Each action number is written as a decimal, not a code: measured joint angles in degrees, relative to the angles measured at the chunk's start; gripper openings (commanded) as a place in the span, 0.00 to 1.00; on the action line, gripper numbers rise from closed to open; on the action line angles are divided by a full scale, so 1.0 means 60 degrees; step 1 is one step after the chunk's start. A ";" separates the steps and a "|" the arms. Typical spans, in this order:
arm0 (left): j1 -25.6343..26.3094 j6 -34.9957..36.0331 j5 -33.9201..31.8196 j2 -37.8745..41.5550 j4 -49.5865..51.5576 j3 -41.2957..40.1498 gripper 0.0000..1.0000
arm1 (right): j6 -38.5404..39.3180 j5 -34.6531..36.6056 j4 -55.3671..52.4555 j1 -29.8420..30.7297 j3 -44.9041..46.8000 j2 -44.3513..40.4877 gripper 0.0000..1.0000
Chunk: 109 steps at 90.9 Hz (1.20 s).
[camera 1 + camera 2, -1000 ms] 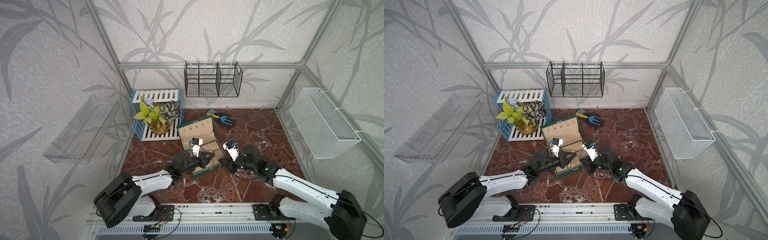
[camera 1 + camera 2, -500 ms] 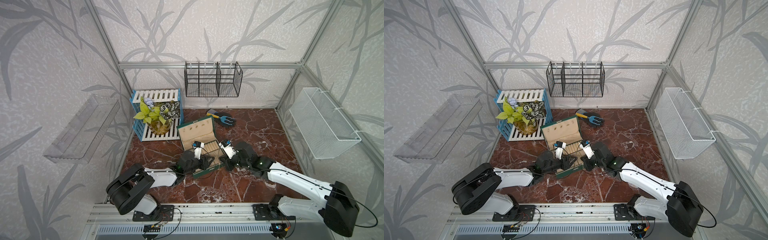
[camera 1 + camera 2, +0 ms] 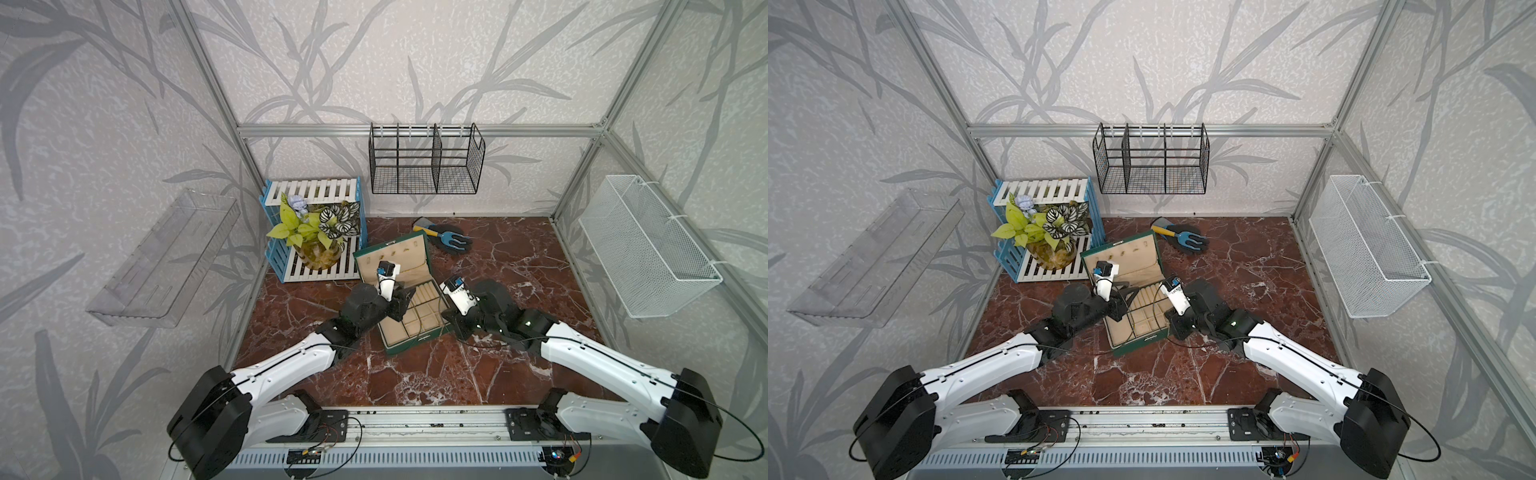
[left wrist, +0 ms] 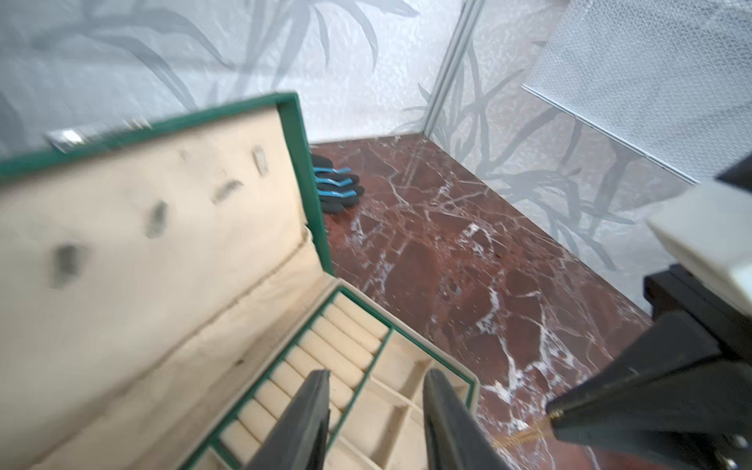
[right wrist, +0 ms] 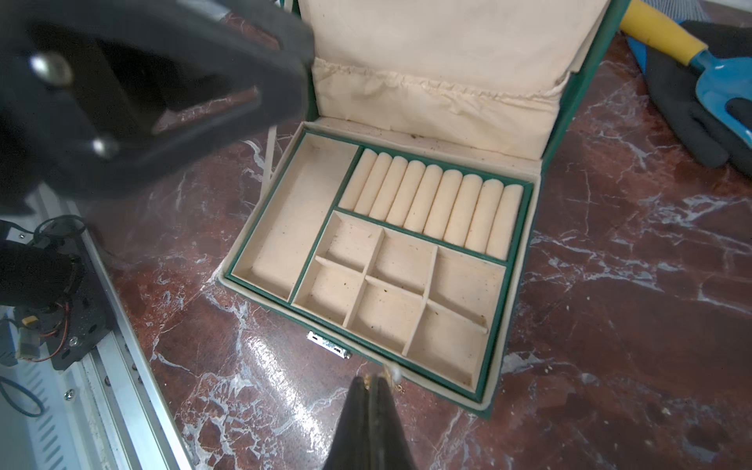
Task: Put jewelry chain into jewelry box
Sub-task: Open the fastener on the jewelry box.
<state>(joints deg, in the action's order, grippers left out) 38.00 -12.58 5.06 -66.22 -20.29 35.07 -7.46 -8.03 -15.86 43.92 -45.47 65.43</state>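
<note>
The dark green jewelry box (image 3: 409, 351) (image 3: 1136, 343) lies open mid-floor with its lid upright, showing cream compartments and ring rolls (image 5: 431, 199). My left gripper (image 3: 409, 297) (image 3: 1129, 293) (image 4: 378, 376) hovers open over the ring rolls and the small compartments, with nothing between its fingers. My right gripper (image 5: 369, 380) (image 3: 451, 326) (image 3: 1173, 322) is shut on the thin gold jewelry chain (image 5: 394, 373) (image 4: 525, 433). It holds the chain just outside the box's front wall near the clasp (image 5: 329, 345). The chain is too fine to make out in the top views.
A potted plant (image 3: 316, 232) stands on a blue and white crate (image 3: 316, 195) behind the box to the left. Black gloves and a blue hand fork lie at the back. A black wire basket (image 3: 426, 164), a white mesh basket (image 3: 648, 249) and a clear shelf (image 3: 166, 257) hang on the walls.
My left gripper has opened and shifted over the box interior. My right gripper, still shut on the chain, has come closer to the box's front wall.
</note>
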 measured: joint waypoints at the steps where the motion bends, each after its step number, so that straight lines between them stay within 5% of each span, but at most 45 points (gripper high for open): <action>1: -0.0029 0.0095 -0.0040 0.0011 0.0066 0.0084 0.39 | 0.0015 -0.0004 0.0000 0.0000 -0.0022 0.0000 0.00; 25: -0.0488 0.2331 -0.0506 -0.0331 0.2361 0.2441 0.38 | 0.0535 -0.0168 -0.0018 0.0000 -0.0441 0.0219 0.00; 52: -0.0954 0.4809 -0.0259 -0.2306 0.4819 0.5144 0.34 | 0.0729 -0.0590 0.0310 0.0000 -0.0437 0.0306 0.00; 75: -0.0984 0.5923 -0.0838 -0.3767 0.6342 0.6033 0.36 | 0.0718 -0.0834 0.0459 0.0000 -0.0368 0.0291 0.00; 109: -0.1115 0.6353 -0.1832 -0.3865 0.5989 0.5963 0.42 | 0.0707 -0.1180 0.0648 0.0000 -0.0259 0.0251 0.00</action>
<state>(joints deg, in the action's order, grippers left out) 31.31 25.54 -5.93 -89.41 15.64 70.85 -3.22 -15.11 -11.97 43.92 -47.03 66.94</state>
